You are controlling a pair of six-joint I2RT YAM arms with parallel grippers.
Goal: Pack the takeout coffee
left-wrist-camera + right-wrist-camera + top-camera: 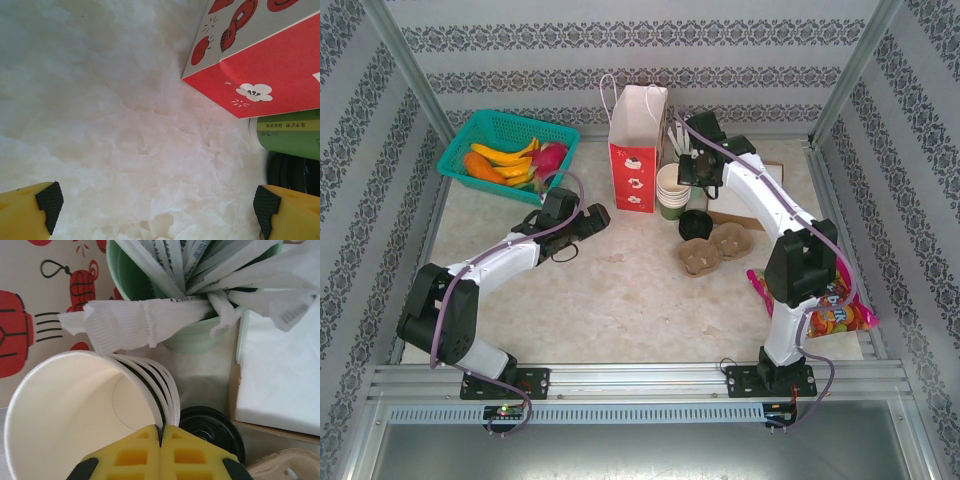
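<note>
The takeout coffee cup [75, 405] is the top one of a stack of green-sided, cream-rimmed paper cups [672, 192], open-mouthed and white inside. My right gripper [161, 429] is shut on its rim at the side nearest the black lids [210, 427]. In the top view the right gripper [685, 172] hangs over the stack, beside the red and white paper bag [635, 150]. My left gripper [595, 215] lies low over the table left of the bag. It is open [157, 202] with nothing between its pads. The green cup stack [290, 137] lies ahead of it on the right.
A mint-green holder of wrapped white sticks [195, 337] stands behind the cups, with white napkins [280, 375] to its right. A two-cup pulp carrier lies in front of the lids [695, 223]. A teal basket [455, 160] of toy fruit is at back left, a snack bag [840, 310] at right.
</note>
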